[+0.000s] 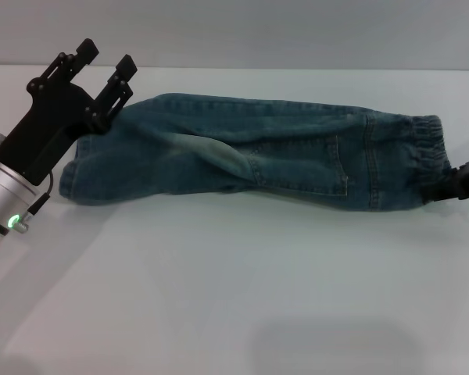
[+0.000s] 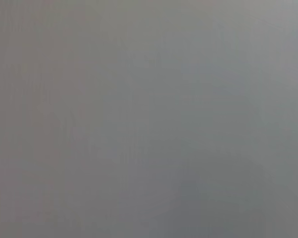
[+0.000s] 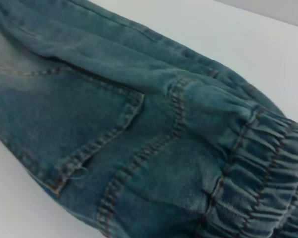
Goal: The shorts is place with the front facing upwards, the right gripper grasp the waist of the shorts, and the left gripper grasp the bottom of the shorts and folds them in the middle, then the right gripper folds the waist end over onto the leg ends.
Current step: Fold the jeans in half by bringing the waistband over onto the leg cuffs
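Note:
The blue denim shorts (image 1: 250, 152) lie folded lengthwise across the white table (image 1: 234, 281). Their leg ends (image 1: 76, 173) are on the left and the ruffled elastic waist (image 1: 424, 160) on the right. My left gripper (image 1: 108, 55) hangs open over the leg ends with nothing between its fingers. At the right edge of the head view, only a black part of my right gripper (image 1: 463, 181) shows, right against the waist. The right wrist view is filled by the shorts (image 3: 114, 129), with a pocket (image 3: 84, 129) and the gathered waist (image 3: 258, 183). The left wrist view is plain grey.
The table's far edge (image 1: 297, 67) runs just behind the shorts, and a grey wall rises beyond it. White tabletop stretches in front of the shorts.

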`<action>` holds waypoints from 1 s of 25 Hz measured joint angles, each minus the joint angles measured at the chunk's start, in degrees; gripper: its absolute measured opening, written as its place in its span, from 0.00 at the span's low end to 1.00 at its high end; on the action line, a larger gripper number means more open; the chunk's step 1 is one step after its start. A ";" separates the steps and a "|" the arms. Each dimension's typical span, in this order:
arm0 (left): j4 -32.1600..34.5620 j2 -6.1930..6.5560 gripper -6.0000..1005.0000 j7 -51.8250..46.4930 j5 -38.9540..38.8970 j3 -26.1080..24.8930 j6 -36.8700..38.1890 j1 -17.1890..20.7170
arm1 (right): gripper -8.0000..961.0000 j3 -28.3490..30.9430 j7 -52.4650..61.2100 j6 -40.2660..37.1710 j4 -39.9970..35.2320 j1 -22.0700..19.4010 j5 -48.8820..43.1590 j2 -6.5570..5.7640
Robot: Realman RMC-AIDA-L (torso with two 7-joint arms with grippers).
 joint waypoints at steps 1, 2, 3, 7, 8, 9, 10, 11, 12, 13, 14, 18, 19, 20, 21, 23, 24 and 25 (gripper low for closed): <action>0.00 0.01 0.62 0.00 0.03 0.00 0.00 0.00 | 0.50 -0.03 -0.01 0.00 -0.04 -0.01 0.03 0.05; 0.00 0.01 0.62 0.00 0.06 -0.01 -0.04 0.00 | 0.50 -0.07 -0.01 -0.02 -0.06 -0.01 0.13 0.10; 0.00 0.02 0.62 0.00 0.08 -0.01 -0.06 0.00 | 0.50 -0.08 -0.02 -0.02 -0.09 -0.01 0.28 0.12; 0.00 0.03 0.62 0.27 0.18 -0.02 -0.22 0.00 | 0.50 -0.06 -0.08 -0.07 -0.91 -0.36 1.91 0.19; 0.00 0.02 0.62 0.33 0.19 -0.02 -0.26 0.00 | 0.50 -0.07 -0.10 -0.08 -1.20 -0.48 2.24 0.20; 0.00 0.00 0.62 0.35 0.20 -0.01 -0.35 0.00 | 0.50 -0.08 -0.11 -0.10 -1.53 -0.59 2.65 0.23; 0.00 0.00 0.62 0.36 0.20 0.00 -0.41 -0.01 | 0.49 -0.08 -0.11 -0.12 -1.72 -0.65 2.97 0.25; 0.00 -0.01 0.62 0.37 0.20 0.00 -0.45 -0.02 | 0.49 -0.09 -0.12 -0.21 -1.87 -0.69 3.37 0.28; 0.00 -0.02 0.62 0.37 0.20 0.00 -0.47 -0.05 | 0.49 -0.09 -0.12 -0.33 -1.93 -0.71 3.56 0.28; 0.00 -0.02 0.62 0.38 0.20 -0.01 -0.49 -0.06 | 0.49 -0.09 -0.12 -0.48 -1.97 -0.72 3.71 0.28; 0.00 -0.03 0.62 0.38 0.19 -0.01 -0.50 -0.06 | 0.49 -0.09 -0.12 -0.62 -1.99 -0.72 3.82 0.28; 0.00 -0.04 0.62 0.40 0.07 -0.02 -0.56 -0.08 | 0.49 -0.07 -0.25 -0.74 -2.07 -0.85 5.35 0.33; 0.00 -0.04 0.62 0.41 0.01 -0.02 -0.60 -0.09 | 0.49 -0.08 -0.42 -0.76 -2.09 -0.96 6.02 0.36; 0.00 -0.04 0.62 0.41 -0.02 -0.02 -0.64 -0.09 | 0.48 -0.07 -0.61 -0.80 -2.12 -1.15 6.65 0.36; 0.00 -0.04 0.62 0.41 -0.03 -0.02 -0.70 -0.09 | 0.48 -0.06 -0.76 -0.86 -2.14 -1.27 7.14 0.36; 0.00 -0.04 0.62 0.42 -0.03 -0.02 -0.81 -0.10 | 0.48 -0.06 -0.97 -1.15 -2.14 -1.40 7.67 0.36; 0.00 -0.04 0.62 0.43 -0.04 -0.02 -0.96 -0.10 | 0.48 -0.06 -0.99 -1.32 -2.15 -1.41 7.73 0.36; 0.00 -0.04 0.62 0.43 -0.04 -0.02 -0.99 -0.10 | 0.48 -0.06 -1.00 -1.46 -2.11 -1.41 7.73 0.36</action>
